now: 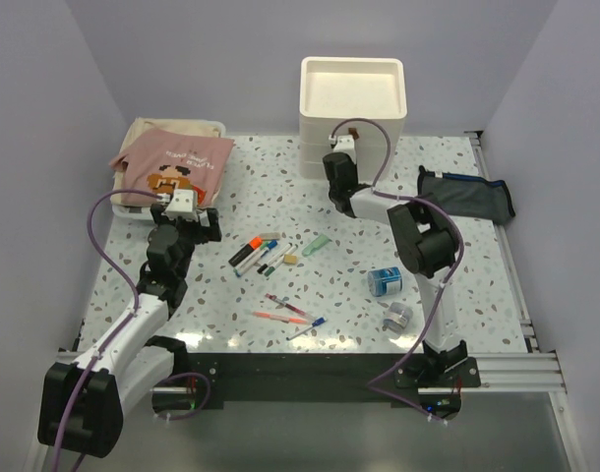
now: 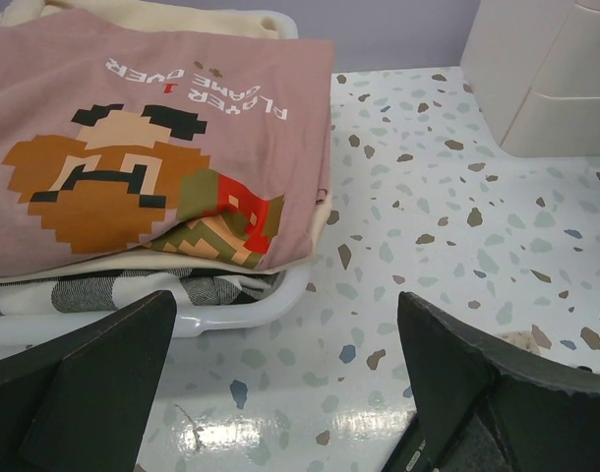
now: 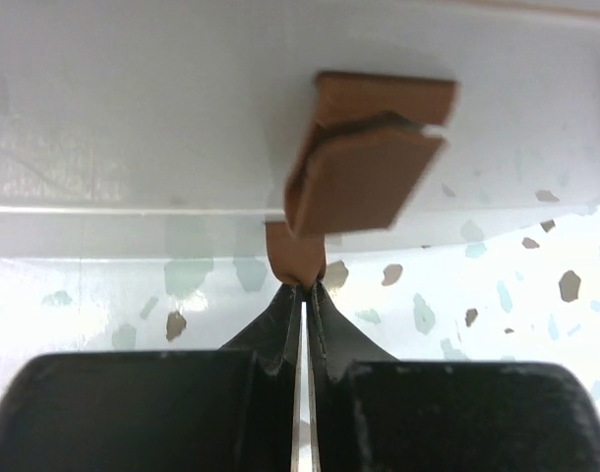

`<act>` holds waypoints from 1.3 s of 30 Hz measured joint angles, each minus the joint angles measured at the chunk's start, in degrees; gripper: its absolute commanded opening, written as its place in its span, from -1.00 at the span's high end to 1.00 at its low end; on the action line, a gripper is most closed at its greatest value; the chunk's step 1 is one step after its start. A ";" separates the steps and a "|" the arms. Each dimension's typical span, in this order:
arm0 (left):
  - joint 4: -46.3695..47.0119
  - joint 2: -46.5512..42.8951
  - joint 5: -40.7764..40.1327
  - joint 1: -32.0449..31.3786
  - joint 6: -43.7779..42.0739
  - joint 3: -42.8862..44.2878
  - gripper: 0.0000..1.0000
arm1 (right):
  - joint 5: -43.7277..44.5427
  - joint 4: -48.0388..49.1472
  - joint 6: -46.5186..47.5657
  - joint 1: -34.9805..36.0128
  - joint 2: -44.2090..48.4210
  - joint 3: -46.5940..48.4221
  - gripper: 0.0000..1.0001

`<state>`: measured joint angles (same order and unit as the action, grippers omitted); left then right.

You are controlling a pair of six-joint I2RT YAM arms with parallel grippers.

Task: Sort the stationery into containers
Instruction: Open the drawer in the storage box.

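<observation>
At the back of the table (image 1: 280,187), centre: cream drawer unit (image 1: 352,108), top tray bare, drawers look shut. Right pincer (image 3: 302,285) is at the unit's front face, jaws pressed to a hairline slit and nipping the lower end of a brown handle (image 3: 364,162). Which drawer it belongs to I cannot tell; the arm hides it from above.

Handle reads as a soft folded tab, leather-like, bent over on itself. Likely limp rather than stiff: it will stretch and swing before the drawer follows. The hold is only at the very tip, so slipping off is the risk. A deeper bite nearer the fold would be safer, with a straight, level pull. The unit looks light and the table glossy, so the whole box may slide forward instead of the drawer opening.

Left pincer (image 2: 290,374) is spread wide and holds nothing. It hovers well above the table near a white tray (image 2: 251,313) of folded clothes (image 2: 152,128), far left.

Stationery lies loose mid-table, untouched:
- markers (image 1: 256,251) in a cluster
- highlighter (image 1: 317,245) just right of the markers
- thin pens (image 1: 285,310) nearer the arms
- blue roll (image 1: 385,282) and grey roll (image 1: 397,315), right of centre

All small, light and hard; the round ones will probably roll. Dark pouch (image 1: 467,197) lies flat at the right edge.
</observation>
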<state>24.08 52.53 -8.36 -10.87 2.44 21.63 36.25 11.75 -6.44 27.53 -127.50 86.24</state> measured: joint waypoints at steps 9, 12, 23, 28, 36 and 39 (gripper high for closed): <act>0.46 -0.37 0.74 0.00 0.07 -0.76 -1.00 | -1.99 -1.84 -3.54 1.20 11.85 -12.63 1.00; 0.50 -0.37 0.96 0.00 0.09 -0.92 -1.00 | -2.47 -3.26 -5.16 2.29 14.45 -16.55 1.00; 0.57 -0.61 1.99 0.00 0.15 -0.92 -1.00 | -2.89 -6.62 -9.18 4.87 20.41 -24.02 0.94; 0.39 -0.61 2.38 0.00 0.39 -0.92 -1.00 | -3.56 -7.45 -9.88 5.20 20.76 -24.26 -0.21; -6.47 -0.68 3.04 0.00 -0.13 3.06 -1.00 | -8.11 -17.68 -8.90 5.81 26.08 -23.71 -0.79; -11.85 -1.05 4.92 0.00 -1.22 8.26 -1.00 | -10.69 -23.12 -6.08 5.86 30.67 -22.88 -0.83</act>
<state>12.23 51.48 -3.44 -10.87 1.21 29.89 25.56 -11.38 -12.51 33.39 -96.84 63.35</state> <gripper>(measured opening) 0.997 0.897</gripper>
